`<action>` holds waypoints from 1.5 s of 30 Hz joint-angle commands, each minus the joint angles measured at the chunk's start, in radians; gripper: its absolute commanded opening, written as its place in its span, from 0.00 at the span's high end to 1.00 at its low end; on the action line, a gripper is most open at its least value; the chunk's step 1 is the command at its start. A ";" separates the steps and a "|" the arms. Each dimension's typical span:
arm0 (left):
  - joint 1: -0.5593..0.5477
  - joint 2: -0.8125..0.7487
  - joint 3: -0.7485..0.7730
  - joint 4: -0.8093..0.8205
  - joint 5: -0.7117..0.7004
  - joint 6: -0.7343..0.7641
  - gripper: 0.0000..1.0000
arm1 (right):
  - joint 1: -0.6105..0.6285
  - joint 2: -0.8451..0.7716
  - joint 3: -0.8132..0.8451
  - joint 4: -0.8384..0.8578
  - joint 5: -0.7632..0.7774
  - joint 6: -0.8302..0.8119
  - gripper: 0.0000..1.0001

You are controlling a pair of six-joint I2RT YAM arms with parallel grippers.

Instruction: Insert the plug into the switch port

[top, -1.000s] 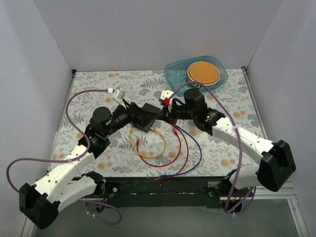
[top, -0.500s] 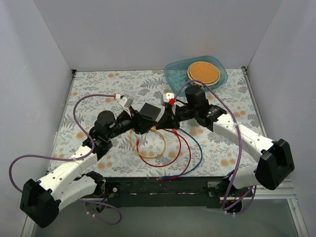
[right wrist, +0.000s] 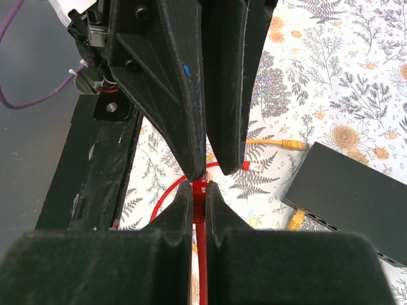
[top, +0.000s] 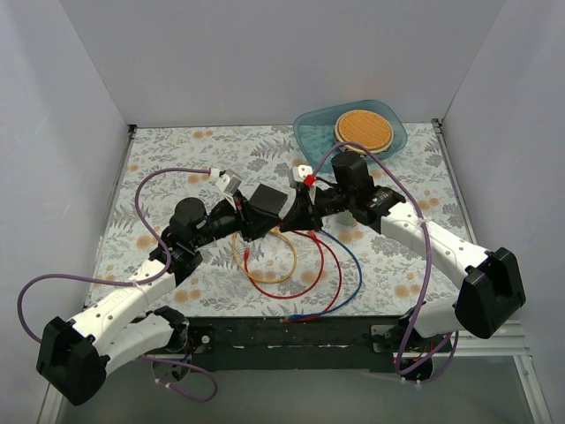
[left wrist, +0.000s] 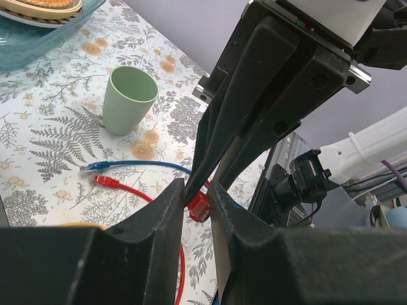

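My right gripper point(right wrist: 199, 188) is shut on the red plug point(right wrist: 200, 213), its red cable trailing back between the fingers. My left gripper point(left wrist: 197, 189) points straight at it, tips against the plug's front end. Its jaws stand nearly together, and the red plug point(left wrist: 199, 206) shows in the narrow gap; whether they pinch it is unclear. The black switch box point(right wrist: 350, 194) lies flat on the table, its port edge point(right wrist: 337, 227) facing a loose yellow plug point(right wrist: 296, 219). From above, the two grippers meet just in front of the switch box point(top: 267, 198).
A green cup point(left wrist: 129, 100) stands on the patterned cloth. Loose red point(left wrist: 105, 181) and blue point(left wrist: 95, 166) plugs lie near it, their cables looping with a yellow cable point(top: 265, 256) toward the near edge. A blue tray point(top: 309, 132) with a woven disc sits at the back.
The left jaws have gone from wide apart to nearly together. The left arm has moved only slightly, still meeting the right gripper, and the switch box has stayed in place. The right grip is unchanged.
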 commanded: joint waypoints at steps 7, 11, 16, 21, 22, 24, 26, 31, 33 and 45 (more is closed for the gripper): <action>-0.002 -0.012 -0.015 0.013 0.034 0.028 0.75 | -0.017 -0.007 0.048 0.005 -0.024 0.012 0.99; -0.002 0.001 -0.006 0.013 0.055 0.024 0.84 | -0.017 -0.006 0.045 0.006 -0.025 0.016 0.99; -0.002 0.016 -0.010 0.057 0.073 -0.008 1.00 | -0.017 -0.001 0.050 0.008 -0.032 0.029 0.99; -0.004 0.017 -0.001 0.074 -0.006 -0.067 1.00 | -0.017 0.003 0.064 -0.004 0.120 0.067 0.66; -0.004 0.005 0.008 0.062 -0.037 -0.076 1.00 | -0.015 -0.003 0.062 -0.007 0.149 0.075 0.58; -0.004 -0.007 0.019 0.033 -0.096 -0.122 1.00 | -0.015 -0.027 0.053 0.002 0.222 0.088 0.45; -0.004 -0.013 0.051 -0.025 -0.221 -0.165 1.00 | -0.005 -0.069 0.025 0.029 0.318 0.127 0.38; -0.004 0.016 0.143 -0.203 -0.396 -0.274 1.00 | 0.070 -0.159 -0.041 0.115 0.658 0.118 0.32; -0.004 0.025 0.168 -0.239 -0.428 -0.307 1.00 | 0.093 -0.181 -0.079 0.131 0.742 0.113 0.30; -0.004 0.059 0.214 -0.378 -0.549 -0.525 1.00 | 0.205 -0.156 -0.125 0.298 0.873 0.078 0.30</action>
